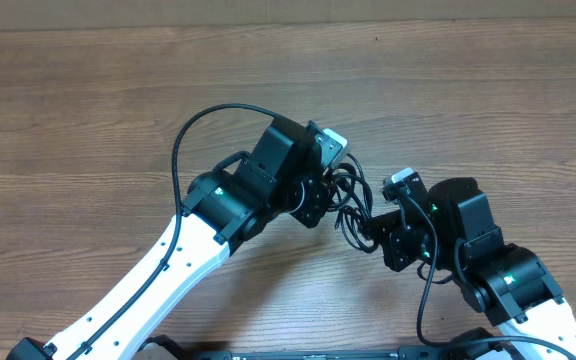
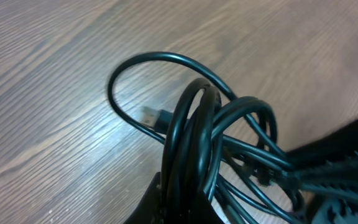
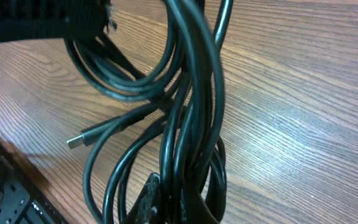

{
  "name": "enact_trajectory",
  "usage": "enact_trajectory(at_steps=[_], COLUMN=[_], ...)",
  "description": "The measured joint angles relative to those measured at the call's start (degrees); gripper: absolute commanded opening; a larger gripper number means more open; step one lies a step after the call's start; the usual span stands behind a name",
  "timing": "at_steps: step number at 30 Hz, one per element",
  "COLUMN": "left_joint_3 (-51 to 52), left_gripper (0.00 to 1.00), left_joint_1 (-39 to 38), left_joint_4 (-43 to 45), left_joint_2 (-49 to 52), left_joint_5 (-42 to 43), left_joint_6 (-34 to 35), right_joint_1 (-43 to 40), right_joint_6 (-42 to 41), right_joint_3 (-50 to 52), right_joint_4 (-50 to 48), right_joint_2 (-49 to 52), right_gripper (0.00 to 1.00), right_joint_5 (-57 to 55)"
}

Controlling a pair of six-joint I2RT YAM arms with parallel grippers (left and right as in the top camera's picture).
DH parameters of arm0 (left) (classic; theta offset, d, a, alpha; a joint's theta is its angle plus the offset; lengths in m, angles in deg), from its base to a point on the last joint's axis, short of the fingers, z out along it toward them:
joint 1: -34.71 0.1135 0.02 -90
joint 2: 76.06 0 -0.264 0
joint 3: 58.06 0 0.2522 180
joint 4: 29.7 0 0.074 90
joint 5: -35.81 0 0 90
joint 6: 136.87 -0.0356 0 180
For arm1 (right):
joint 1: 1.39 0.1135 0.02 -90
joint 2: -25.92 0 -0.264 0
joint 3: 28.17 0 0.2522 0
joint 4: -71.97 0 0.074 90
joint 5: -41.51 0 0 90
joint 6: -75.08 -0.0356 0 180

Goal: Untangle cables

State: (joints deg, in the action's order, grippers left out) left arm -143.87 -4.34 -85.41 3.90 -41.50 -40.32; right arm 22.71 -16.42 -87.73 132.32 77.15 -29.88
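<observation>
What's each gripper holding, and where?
Both hold the cables: left gripper clamps a stack of loops, right gripper clamps several strands of the same tangle.

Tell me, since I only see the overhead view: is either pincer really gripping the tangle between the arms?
Observer: Yes. In the left wrist view the left pincer is shut on several strands of the cables.
Operator: And the right one?
Observer: The right pincer is shut on a bunch of strands too.
Operator: Any plug ends loose?
Observer: One plug with a metal tip sticks out beside the bundle in the right wrist view, ungripped.
</observation>
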Motion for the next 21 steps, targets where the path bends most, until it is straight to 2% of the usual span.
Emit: enact_trajectory(at_steps=[6,21], left_joint_3=[0.0,0.0], left_gripper=[0.04,0.04], left_joint_1=[0.0,-0.7], left_joint_4=[-0.2,-4.1], left_joint_2=[0.0,0.0], left_joint_5=[-7.4,-19.7], left_joint_6=[6.7,18.3], right_joint_1=[0.0,0.0], right_joint_6=[0.0,-2.1], right_joint_3=[0.0,0.0], right_joint_4=[0.0,-2.0], right_joint_2=[0.0,0.2], right_gripper=[0.04,0.04], right_joint_5=[0.0,0.4])
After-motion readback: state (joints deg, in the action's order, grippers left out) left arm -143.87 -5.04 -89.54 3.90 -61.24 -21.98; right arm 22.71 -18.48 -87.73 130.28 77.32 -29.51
